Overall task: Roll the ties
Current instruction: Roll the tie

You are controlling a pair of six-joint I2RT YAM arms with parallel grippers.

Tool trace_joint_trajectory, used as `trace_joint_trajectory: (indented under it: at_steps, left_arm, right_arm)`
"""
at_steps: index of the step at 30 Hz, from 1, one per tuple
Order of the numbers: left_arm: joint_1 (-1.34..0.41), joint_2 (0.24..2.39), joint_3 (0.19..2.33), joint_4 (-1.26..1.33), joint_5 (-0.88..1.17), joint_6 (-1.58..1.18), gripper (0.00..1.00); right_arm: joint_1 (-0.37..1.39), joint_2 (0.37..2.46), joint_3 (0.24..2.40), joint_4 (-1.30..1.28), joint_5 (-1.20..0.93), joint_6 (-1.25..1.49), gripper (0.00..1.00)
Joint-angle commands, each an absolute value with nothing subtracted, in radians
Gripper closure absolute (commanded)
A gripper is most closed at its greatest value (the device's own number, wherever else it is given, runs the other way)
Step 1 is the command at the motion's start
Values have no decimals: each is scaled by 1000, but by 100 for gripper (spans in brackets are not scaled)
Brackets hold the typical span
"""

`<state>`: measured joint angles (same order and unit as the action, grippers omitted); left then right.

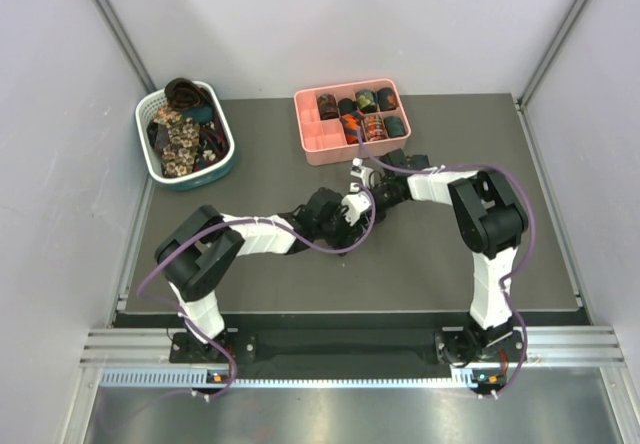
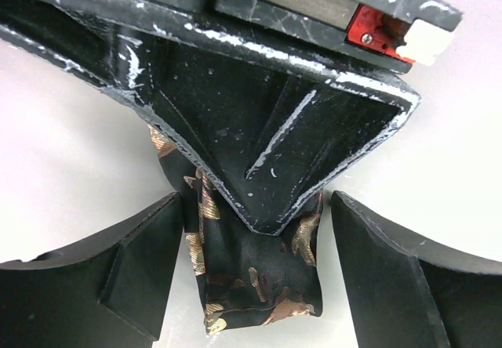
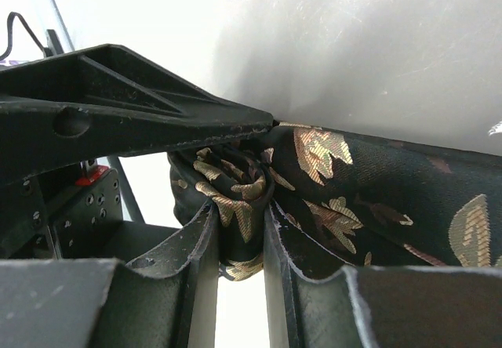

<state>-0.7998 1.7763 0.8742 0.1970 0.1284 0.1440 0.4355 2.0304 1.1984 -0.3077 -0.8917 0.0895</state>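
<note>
A dark tie with beige leaf prints [image 2: 251, 277] lies between the spread fingers of my left gripper [image 2: 257, 215], which is open around it; a gap shows beside the right finger [image 2: 408, 277]. My right gripper [image 3: 239, 215] is shut on the coiled end of the same tie [image 3: 353, 191], and the rest of the strip runs off to the right. In the top view both grippers meet mid-table, left [image 1: 335, 216] and right [image 1: 365, 189], and hide the tie. One right finger [image 2: 267, 144] lies over the tie in the left wrist view.
A pink divided tray [image 1: 315, 144] stands at the back centre with several coiled ties [image 1: 365, 99] in its compartments. A white-and-teal slotted basket [image 1: 150, 159] at the back left holds several loose ties [image 1: 180, 134]. White walls stand on both sides.
</note>
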Motion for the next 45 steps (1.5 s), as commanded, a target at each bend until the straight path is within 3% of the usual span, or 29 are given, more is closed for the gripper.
trace_joint_trajectory:
  at_steps: [1, 8, 18, 24, 29, 33, 39, 45]
  left_arm:
    - [-810, 1782, 859, 161, 95, 147, 21]
    - [-792, 1790, 914, 123, 80, 164, 21]
    - [-778, 1824, 963, 41, 112, 193, 30]
    - [-778, 1829, 930, 57, 110, 170, 45]
    - [-776, 1845, 930, 61, 103, 170, 64]
    - [-776, 1855, 930, 54, 113, 161, 70]
    - [-776, 1842, 911, 49, 127, 138, 73]
    - [-778, 1851, 888, 66, 140, 121, 78]
  right_arm:
    - [439, 2075, 1225, -357, -819, 31, 100]
    - [439, 2117, 1270, -373, -836, 23, 100]
    - [439, 2108, 1258, -364, -847, 21, 100]
    - [437, 2112, 1258, -357, -856, 25, 100]
    - [434, 2112, 1255, -351, -867, 28, 95]
    - [428, 2102, 1244, -325, -876, 41, 83]
    - [408, 2077, 1227, -269, -925, 93, 76]
    - [351, 2033, 1204, -197, -948, 188, 75]
